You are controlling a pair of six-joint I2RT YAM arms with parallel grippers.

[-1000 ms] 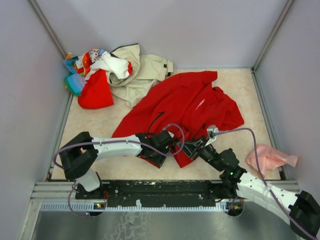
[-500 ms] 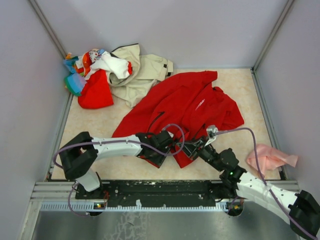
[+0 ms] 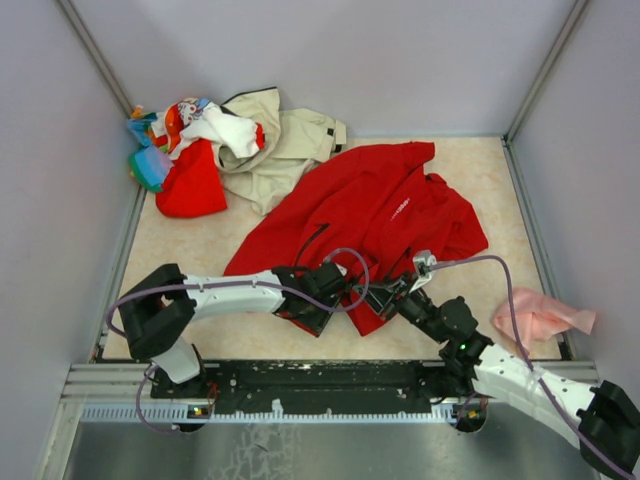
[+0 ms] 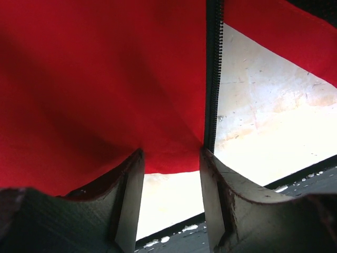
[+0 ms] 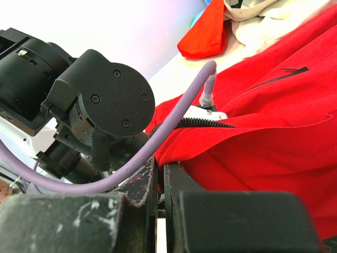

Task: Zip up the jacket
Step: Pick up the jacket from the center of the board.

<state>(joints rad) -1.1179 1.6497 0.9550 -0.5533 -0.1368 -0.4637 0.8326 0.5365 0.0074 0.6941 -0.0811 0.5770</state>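
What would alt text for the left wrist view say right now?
Red jacket fabric fills most of the frame, its black zipper running down the edge. The left gripper stands open at the hem, over pale table.

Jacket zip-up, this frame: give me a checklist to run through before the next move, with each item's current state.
1. Right gripper shut on the jacket front by the zipper: ok, jaws closed, red fabric runs into them.
2. Left gripper ready to close: ok, jaws apart, hem spanning the gap.
3. Zipper teeth in sight: ok, one row beside the left gripper's finger.
4. Zip halves brought together: not ok, bare table shows beside that row.
5. Slider located: cannot tell, not visible in any view.
6. Purple cable clear of the right gripper: cannot tell, it crosses close in front.
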